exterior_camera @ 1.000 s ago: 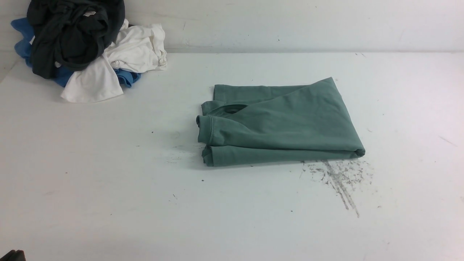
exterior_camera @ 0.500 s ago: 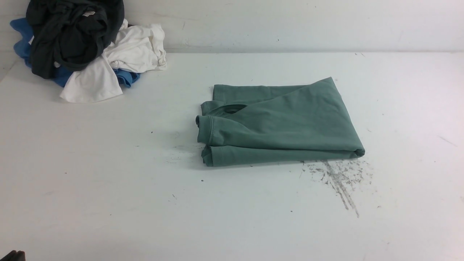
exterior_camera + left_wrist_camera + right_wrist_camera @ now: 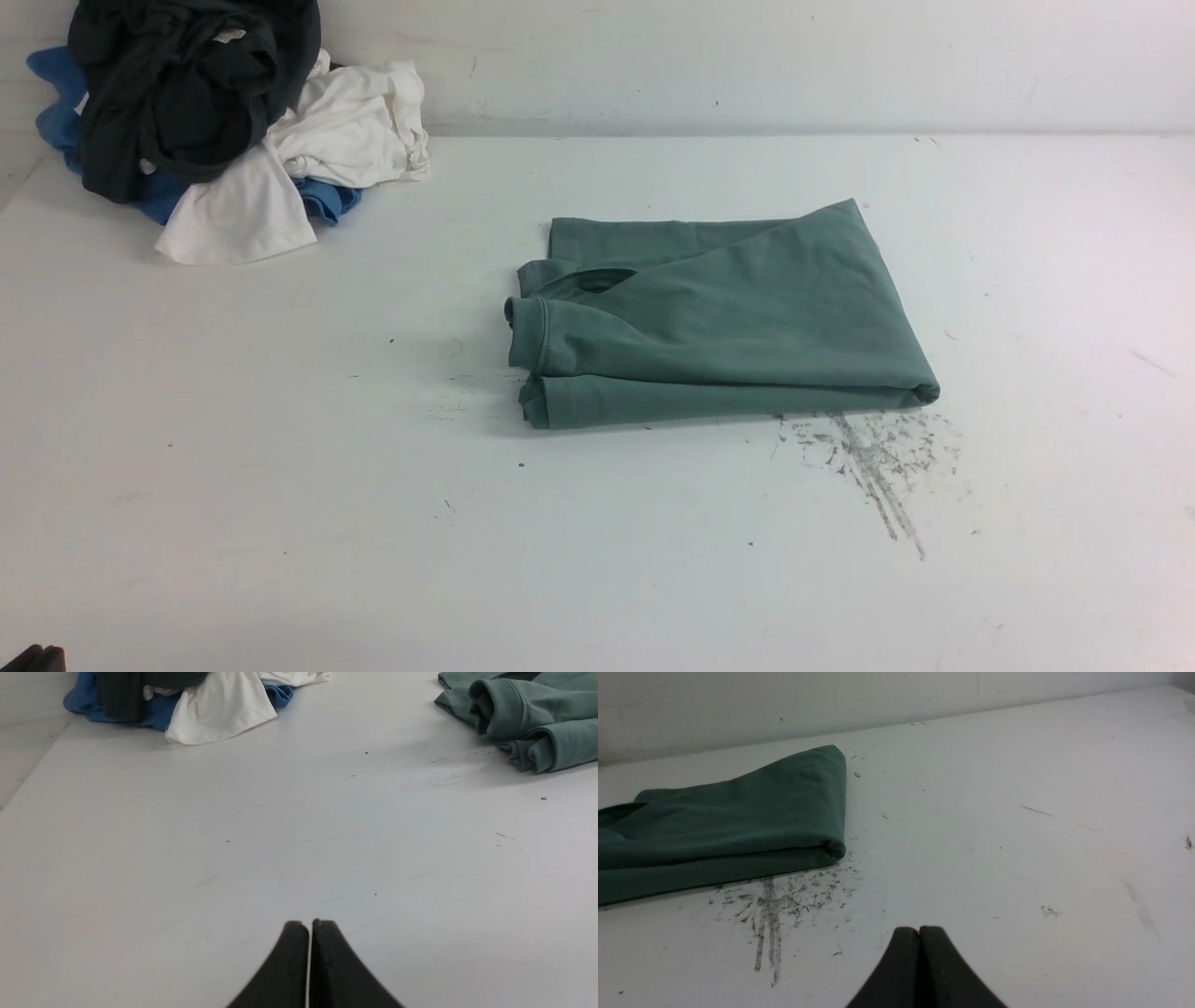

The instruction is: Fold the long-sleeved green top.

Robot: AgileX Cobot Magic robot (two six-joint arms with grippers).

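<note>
Front view | one green top point(image 3: 719, 322) folded | two tools, left tool point(image 3: 309, 926) and right tool point(image 3: 920, 932), together, empty

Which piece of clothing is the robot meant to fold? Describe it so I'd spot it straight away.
On the white table, skip the heap of clothes in the far left corner. The green top lies alone near the middle, folded into a flat rectangle beside grey scuff marks. It is the only green garment and the only tidy one.

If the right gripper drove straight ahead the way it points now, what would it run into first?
Probably nothing but bare table, then the back wall. The right gripper, jaws shut, aims past the green top, which lies off to one side. Depth is hard to judge, so it may scrape the tabletop first.
</note>
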